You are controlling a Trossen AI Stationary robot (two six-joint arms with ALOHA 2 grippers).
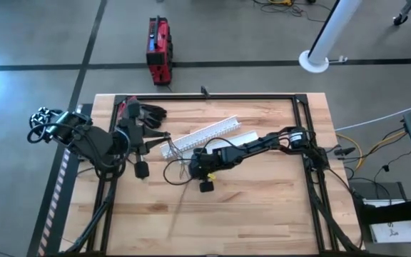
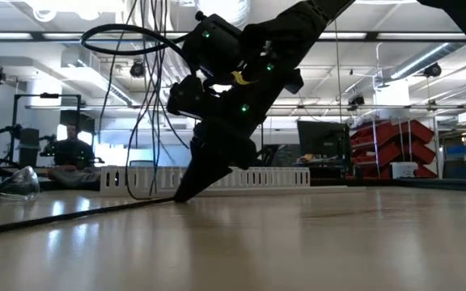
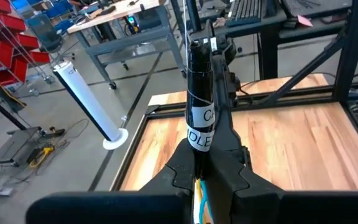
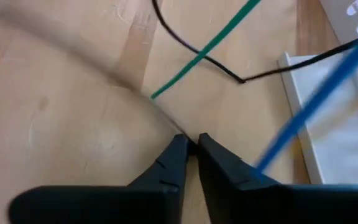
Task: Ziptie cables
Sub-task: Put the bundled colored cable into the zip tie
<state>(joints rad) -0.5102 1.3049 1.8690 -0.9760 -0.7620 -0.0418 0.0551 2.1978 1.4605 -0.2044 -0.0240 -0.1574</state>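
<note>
The cables (image 1: 179, 170) hang down from my left gripper toward the table's middle; a green wire (image 4: 210, 46) and a dark wire (image 4: 229, 70) cross just beyond my right gripper (image 4: 192, 142). That gripper (image 1: 205, 184) points down with its tips on the table (image 2: 180, 196), shut on a thin dark strand (image 2: 63, 213) that trails along the wood. My left gripper (image 1: 137, 148) waits at the table's left, shut on a black tube with a white label (image 3: 197, 112). My right gripper pinches the strand's end (image 4: 178, 132) only at its fingertips, coming from above at a slant. The tips rest on the wood, and the strand lies flat on the table, running away from them. My left gripper holds the black tube's lower end (image 3: 197, 155) between its two fingers; the tube stands out straight ahead of them, clear of the table.
A white slotted channel (image 1: 204, 134) and its flat lid (image 4: 328, 130) lie slantwise just beyond the cables. Black gloves (image 1: 147, 113) lie at the far left corner. A blue wire (image 4: 309, 106) hangs close before the right wrist camera. Bare wood (image 1: 248, 221) spreads along the near side.
</note>
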